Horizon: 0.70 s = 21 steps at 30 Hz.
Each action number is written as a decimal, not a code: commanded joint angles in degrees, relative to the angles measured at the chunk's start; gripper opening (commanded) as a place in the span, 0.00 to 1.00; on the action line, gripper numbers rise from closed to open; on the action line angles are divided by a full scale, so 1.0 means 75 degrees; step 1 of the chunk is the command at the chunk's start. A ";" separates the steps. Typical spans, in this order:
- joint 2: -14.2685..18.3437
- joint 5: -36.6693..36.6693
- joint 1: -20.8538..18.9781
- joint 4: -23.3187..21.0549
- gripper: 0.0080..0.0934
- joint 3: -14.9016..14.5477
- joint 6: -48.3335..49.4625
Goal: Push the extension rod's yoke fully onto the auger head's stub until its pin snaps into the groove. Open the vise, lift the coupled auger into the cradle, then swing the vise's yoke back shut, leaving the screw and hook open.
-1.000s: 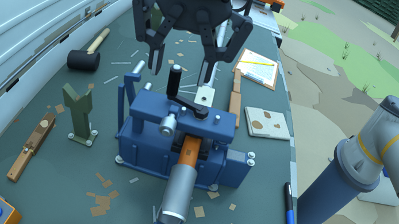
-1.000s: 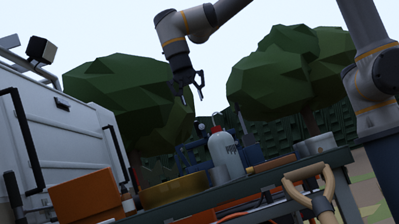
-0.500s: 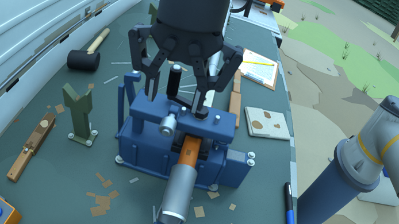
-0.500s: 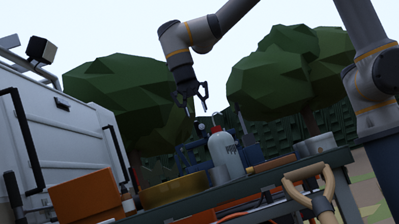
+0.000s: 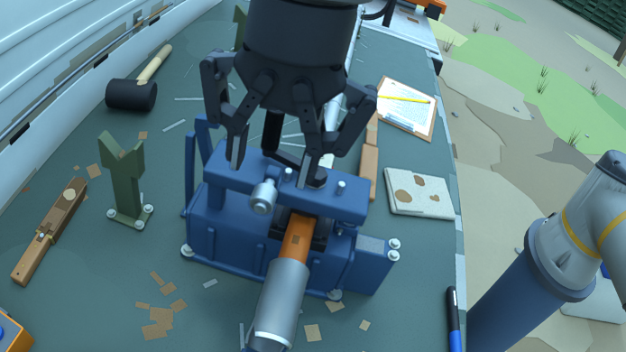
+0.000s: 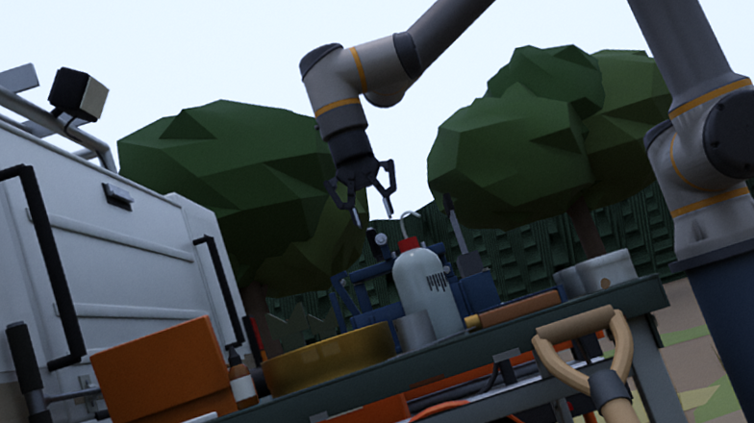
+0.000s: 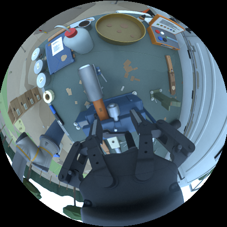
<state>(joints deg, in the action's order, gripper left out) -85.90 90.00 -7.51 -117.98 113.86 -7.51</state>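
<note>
The extension rod [image 5: 333,118] behind the vise is mostly hidden by my gripper, and its joint with the auger cannot be seen. The auger head [image 5: 280,289], a grey cylinder with an orange stub [image 5: 297,239], lies clamped in the blue vise [image 5: 279,216] under the vise's blue yoke bar [image 5: 288,187]. A black crank handle [image 5: 272,135] stands on top of the yoke. My gripper [image 5: 269,169] is open and empty, lowered over the yoke with its fingers on either side of the crank handle [image 7: 116,138]. A green V-shaped cradle [image 5: 124,173] stands left of the vise.
The bench edge [image 5: 457,234] runs close on the right, with my own arm [image 5: 554,266] beyond it. A mallet [image 5: 133,88], a clipboard [image 5: 407,108], a stained pad [image 5: 419,193] and a wooden tool [image 5: 47,225] lie around. A jug [image 7: 78,39], pan [image 7: 120,28] and orange box [image 7: 164,32] stand further off.
</note>
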 commanded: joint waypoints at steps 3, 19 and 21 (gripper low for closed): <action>0.0043 0.0000 0.0000 -0.0101 0.59 0.0052 0.0000; 0.0296 0.0000 0.0000 -0.0633 0.59 0.0327 0.0000; 0.0311 0.0000 0.0000 -0.0664 0.59 0.0341 0.0000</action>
<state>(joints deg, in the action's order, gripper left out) -83.51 90.00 -7.51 -122.97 116.50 -7.51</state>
